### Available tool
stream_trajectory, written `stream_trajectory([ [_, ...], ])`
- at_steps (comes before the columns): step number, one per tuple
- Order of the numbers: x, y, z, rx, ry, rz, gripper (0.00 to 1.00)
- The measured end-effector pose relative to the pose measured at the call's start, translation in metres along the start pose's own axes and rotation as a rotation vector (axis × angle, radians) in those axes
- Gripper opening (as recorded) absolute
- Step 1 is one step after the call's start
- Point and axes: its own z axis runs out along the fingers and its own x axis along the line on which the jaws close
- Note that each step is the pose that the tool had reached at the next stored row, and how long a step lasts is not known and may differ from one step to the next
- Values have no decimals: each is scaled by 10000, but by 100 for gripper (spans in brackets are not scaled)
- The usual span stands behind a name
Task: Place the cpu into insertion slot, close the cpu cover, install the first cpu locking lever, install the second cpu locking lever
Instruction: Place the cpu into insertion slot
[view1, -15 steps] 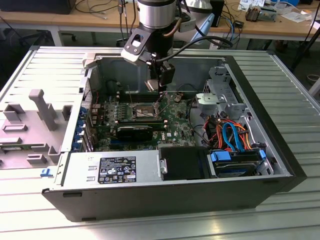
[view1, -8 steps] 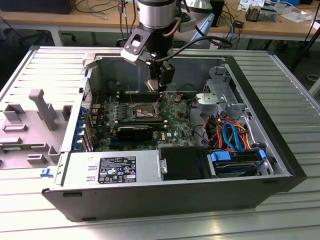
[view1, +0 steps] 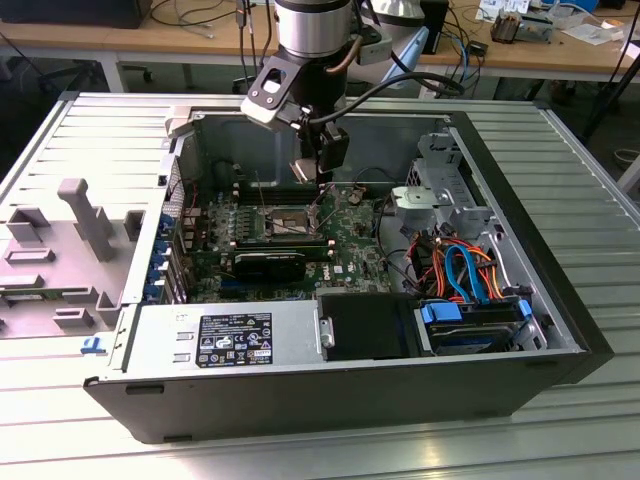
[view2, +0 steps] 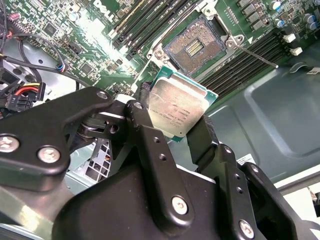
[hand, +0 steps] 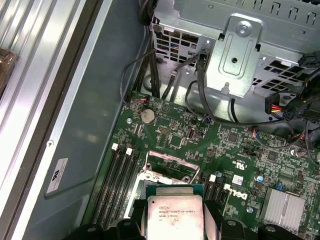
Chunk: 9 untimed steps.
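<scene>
Step one in hand: gripper (view2: 172, 121) clamped on the cpu (view2: 180, 102) by opposite edges, chip clear above the motherboard (view2: 60, 30); insertion slot (view2: 192, 47) open, just beyond the fingertips. Seating likely calls for squaring the chip level over it

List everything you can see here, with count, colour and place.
computer case: one, dark grey, open, on the ribbed metal table
circuit board: one, green, on the case floor
socket: one, silver rim with dark centre, on the board, empty
memory slots: several, black, either side of the socket
power box: one, silver, along the case wall nearest the exterior camera
cables: a bundle, orange, blue and red, at the exterior view's right
chip: one, silver top, held in the air near the socket
hand: one, black, shut on the chip
arm: one, silver and black, over the case
</scene>
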Motion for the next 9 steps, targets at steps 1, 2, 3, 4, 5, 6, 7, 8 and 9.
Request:
stream_trajectory([
  [1, 0, 0, 0, 0, -1, 9, 54],
  [2, 0, 0, 0, -1, -1, 19, 54],
  [3, 0, 0, 0, -1, -3, 27, 54],
  [4, 0, 0, 0, -1, -3, 39, 54],
  [5, 0, 0, 0, -1, -4, 49, 54],
  [6, 0, 0, 0, -2, -5, 62, 54],
  [7, 0, 0, 0, -2, -6, 70, 54],
  [8, 0, 0, 0, -2, -7, 80, 54],
  [9, 0, 0, 0, -2, -9, 92, 54],
])
